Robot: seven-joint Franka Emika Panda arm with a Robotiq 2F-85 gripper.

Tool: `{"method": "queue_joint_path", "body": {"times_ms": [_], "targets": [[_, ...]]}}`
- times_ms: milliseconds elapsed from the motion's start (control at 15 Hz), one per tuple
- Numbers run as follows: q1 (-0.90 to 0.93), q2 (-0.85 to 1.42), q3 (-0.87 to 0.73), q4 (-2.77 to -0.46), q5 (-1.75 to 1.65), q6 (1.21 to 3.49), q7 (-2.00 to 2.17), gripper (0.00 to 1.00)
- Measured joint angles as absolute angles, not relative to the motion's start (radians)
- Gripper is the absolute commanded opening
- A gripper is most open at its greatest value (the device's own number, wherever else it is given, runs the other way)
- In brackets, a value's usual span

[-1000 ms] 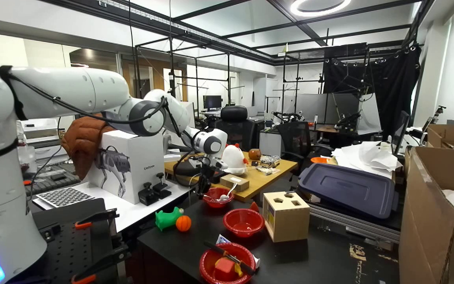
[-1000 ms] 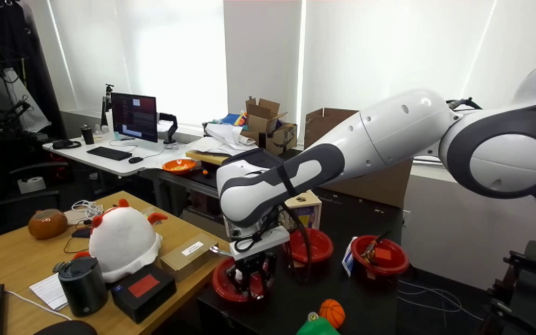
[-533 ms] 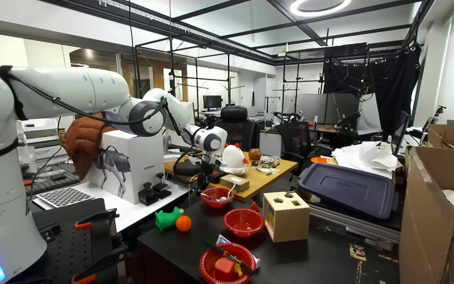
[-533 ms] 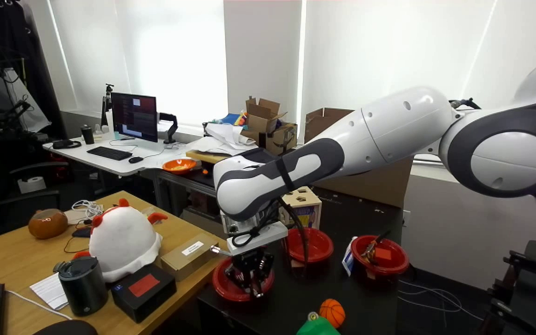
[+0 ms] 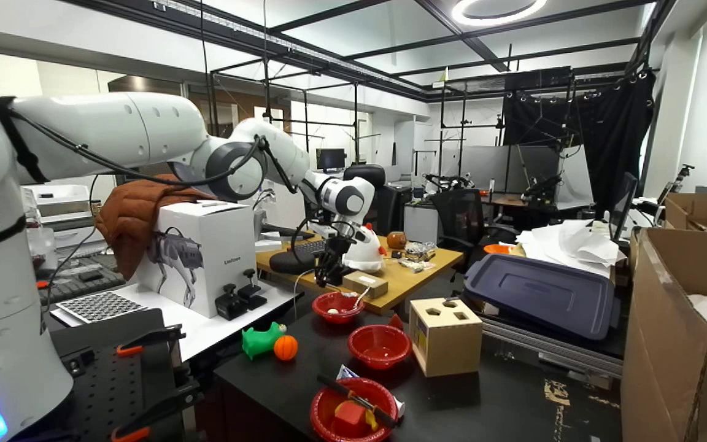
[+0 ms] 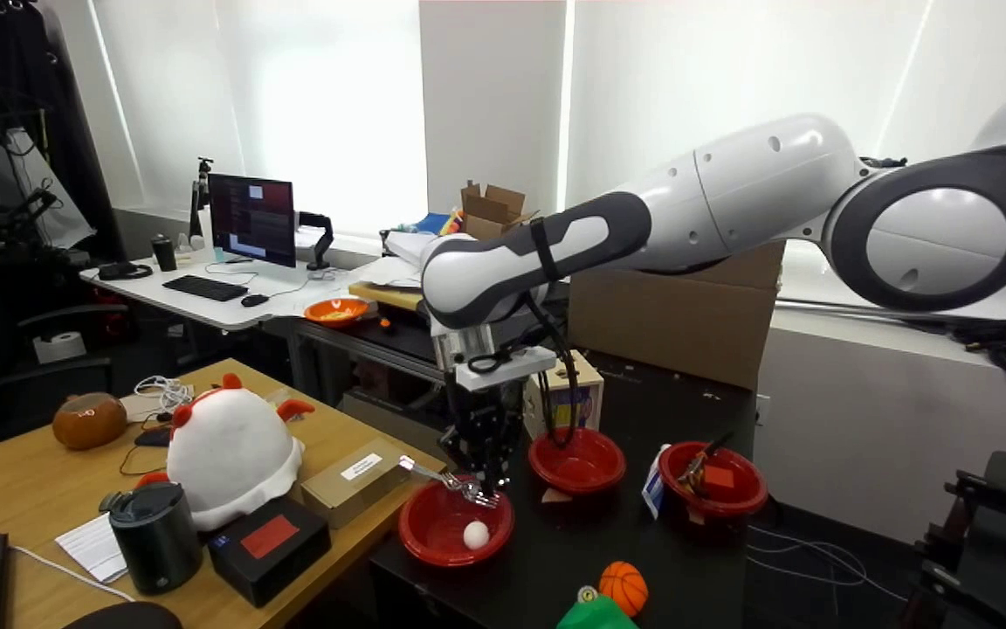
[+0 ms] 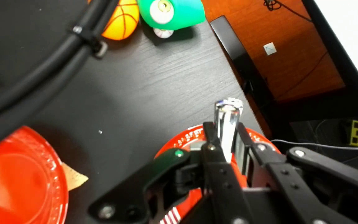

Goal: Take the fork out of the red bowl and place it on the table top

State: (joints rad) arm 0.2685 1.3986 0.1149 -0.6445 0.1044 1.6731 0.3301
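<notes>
The red bowl (image 6: 409, 535) stands at a corner of the dark table top (image 6: 547, 568). It also shows in the wrist view (image 7: 179, 140). My gripper (image 6: 492, 479) is above the bowl, its fingers closed on a shiny silver utensil handle (image 7: 228, 115) that sticks out past the fingertips. The held utensil's other end is mostly hidden, so I cannot tell its shape. A second silver handle (image 6: 420, 469) leans over the bowl's rim. Fork tines (image 6: 478, 498) just below the fingertips appear in line with it. A white ball (image 6: 476, 535) lies in the bowl.
Two other red bowls stand nearby, one bare (image 5: 379, 347) and one with a red block (image 5: 350, 418) in it. A wooden shape box (image 5: 448, 337), green toy (image 5: 261, 341) and orange ball (image 5: 286, 347) are on the table. A cardboard box (image 5: 366, 284) sits on the wooden desk beside the bowl.
My gripper has risen out of the bowl, lifting the held silver utensil with it. The white ball has shifted inside the bowl.
</notes>
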Motion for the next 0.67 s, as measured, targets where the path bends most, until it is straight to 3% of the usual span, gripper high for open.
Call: {"method": "queue_joint_path", "body": {"times_ms": [667], "targets": [[0.145, 1.239, 0.199, -0.666, 0.093, 1.475, -0.060, 0.04]]}}
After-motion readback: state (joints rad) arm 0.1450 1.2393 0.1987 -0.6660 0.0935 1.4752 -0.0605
